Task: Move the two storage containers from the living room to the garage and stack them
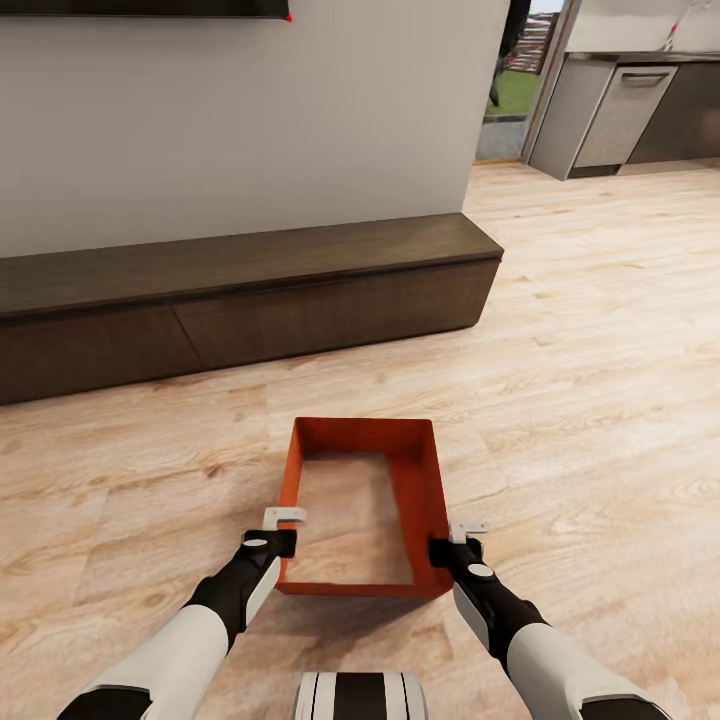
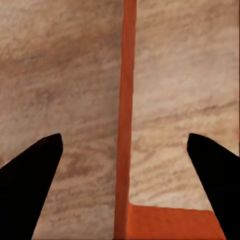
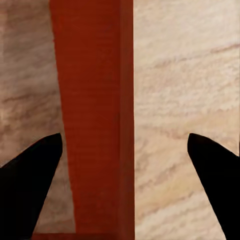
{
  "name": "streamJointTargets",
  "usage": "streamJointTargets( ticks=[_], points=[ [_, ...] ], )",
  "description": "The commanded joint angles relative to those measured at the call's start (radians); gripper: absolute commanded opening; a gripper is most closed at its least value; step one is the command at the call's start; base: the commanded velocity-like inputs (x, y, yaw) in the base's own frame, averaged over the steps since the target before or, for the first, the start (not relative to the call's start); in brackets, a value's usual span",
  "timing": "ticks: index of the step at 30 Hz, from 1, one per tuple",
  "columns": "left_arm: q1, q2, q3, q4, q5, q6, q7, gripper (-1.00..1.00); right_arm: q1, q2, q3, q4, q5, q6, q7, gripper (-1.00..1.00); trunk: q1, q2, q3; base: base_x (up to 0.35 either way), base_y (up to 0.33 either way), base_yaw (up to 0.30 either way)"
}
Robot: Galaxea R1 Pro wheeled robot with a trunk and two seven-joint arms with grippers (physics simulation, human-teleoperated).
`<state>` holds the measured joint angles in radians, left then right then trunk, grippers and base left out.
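1. Cut off: the black TV [image 1: 150,8] shows as a strip at 11 o'clock; a grey cabinet [image 1: 610,115] sits at 1 o'clock. No writing is readable.
2. One storage container [image 1: 362,505] rests on the wood plank floor [image 1: 600,350] at 6 o'clock, well apart from the dark low bench [image 1: 240,300].
3. Left tool [image 1: 284,517] is spread wide, straddling the container's left wall [image 2: 125,125].
4. Right tool [image 1: 468,526] is likewise wide, astride the right wall [image 3: 100,125].
5. Open floor lies toward 3 o'clock.
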<state>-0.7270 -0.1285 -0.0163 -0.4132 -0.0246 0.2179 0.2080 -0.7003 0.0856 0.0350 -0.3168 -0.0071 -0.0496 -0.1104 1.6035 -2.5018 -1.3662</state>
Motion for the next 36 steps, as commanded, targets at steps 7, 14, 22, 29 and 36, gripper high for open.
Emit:
streamJointTargets(
  ticks=[7, 14, 22, 29, 36],
  points=[
    [0.0, 0.001, 0.001, -0.013, 0.0, 0.006, 0.004, -1.0, 0.001, 0.002, 0.007, 0.002, -0.003, -0.005, -0.005, -1.0, 0.0, 0.0, -0.001, 0.0, 0.0, 0.0],
    [0.0, -0.002, -0.002, -0.008, -0.002, 0.006, 0.006, -1.0, 0.001, 0.002, 0.012, 0.002, 0.001, -0.003, -0.005, -1.0, 0.0, 0.0, -0.001, 0.0, 0.0, 0.0],
    [0.0, -0.002, -0.002, -0.008, -0.002, 0.006, 0.007, -1.0, 0.001, 0.002, 0.014, 0.002, 0.001, -0.003, -0.005, -1.0, -0.002, 0.001, 0.015, 0.0, 0.0, 0.0],
    [0.0, -0.002, -0.001, -0.011, -0.001, 0.006, 0.007, -1.0, 0.001, 0.003, 0.014, 0.002, 0.001, -0.004, -0.004, -1.0, -0.015, 0.023, 0.04, 0.0, 0.0, 0.0],
    [0.0, -0.003, -0.001, -0.015, 0.0, 0.006, 0.007, -1.0, 0.001, 0.003, 0.014, 0.002, 0.001, -0.004, -0.003, -1.0, -0.042, 0.072, 0.062, 0.0, 0.0, 0.0]
  ],
)
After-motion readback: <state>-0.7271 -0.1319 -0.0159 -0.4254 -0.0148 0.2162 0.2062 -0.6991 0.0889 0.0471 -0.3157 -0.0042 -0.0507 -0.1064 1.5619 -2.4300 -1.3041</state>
